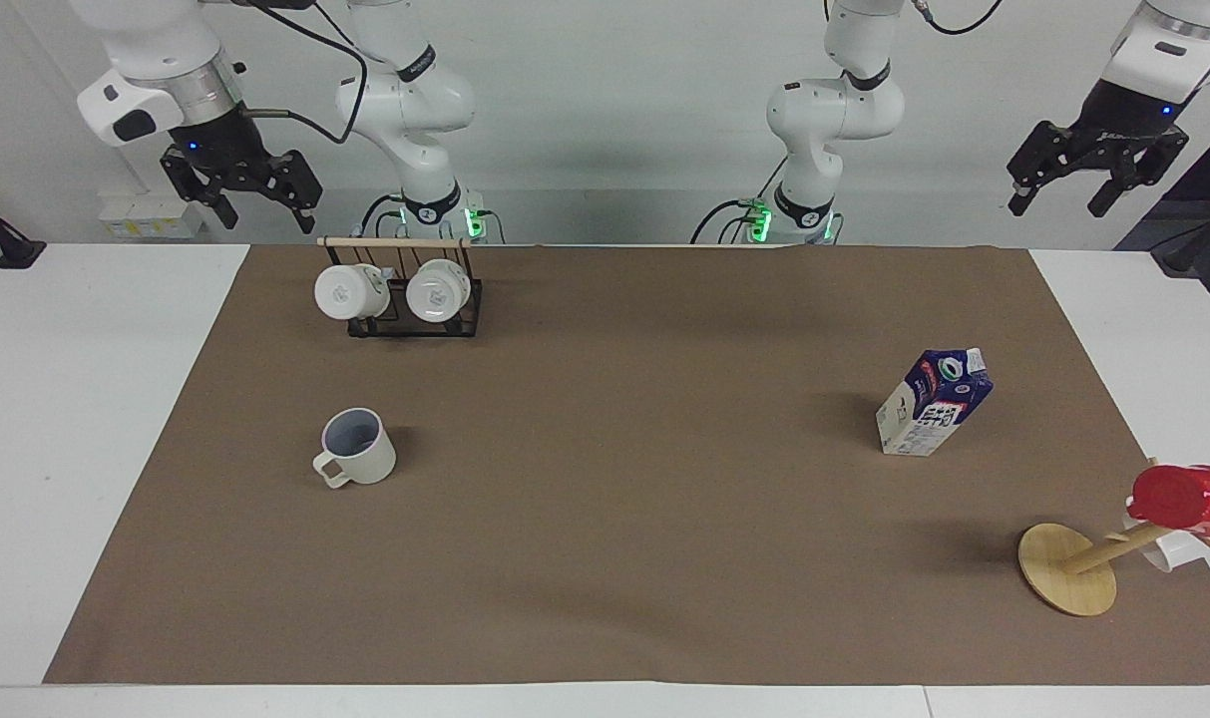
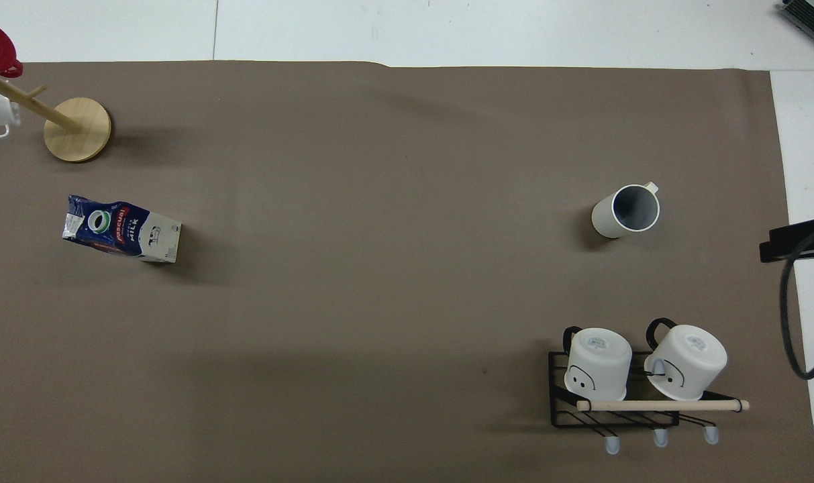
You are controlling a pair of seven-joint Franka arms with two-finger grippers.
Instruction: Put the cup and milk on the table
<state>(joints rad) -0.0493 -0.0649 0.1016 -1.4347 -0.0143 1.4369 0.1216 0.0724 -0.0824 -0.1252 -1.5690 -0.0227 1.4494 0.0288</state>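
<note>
Both things stand upright on the table [image 1: 106, 399]: cup [image 1: 357, 447] and milk [image 1: 932, 401]. Left gripper [image 1: 1073, 194] and right gripper [image 1: 250, 204], fingers apart, should be kept raised, well clear.

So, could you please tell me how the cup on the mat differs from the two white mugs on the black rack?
The cup stands upright on the brown mat, mouth up; the white mugs hang tipped on the black rack, showing their bases. The cup is cream-beige with a squarish handle and grey inside; the mugs are whiter, with dark handles. The cup sits farther from the robots. All are at the right arm's end.
</note>
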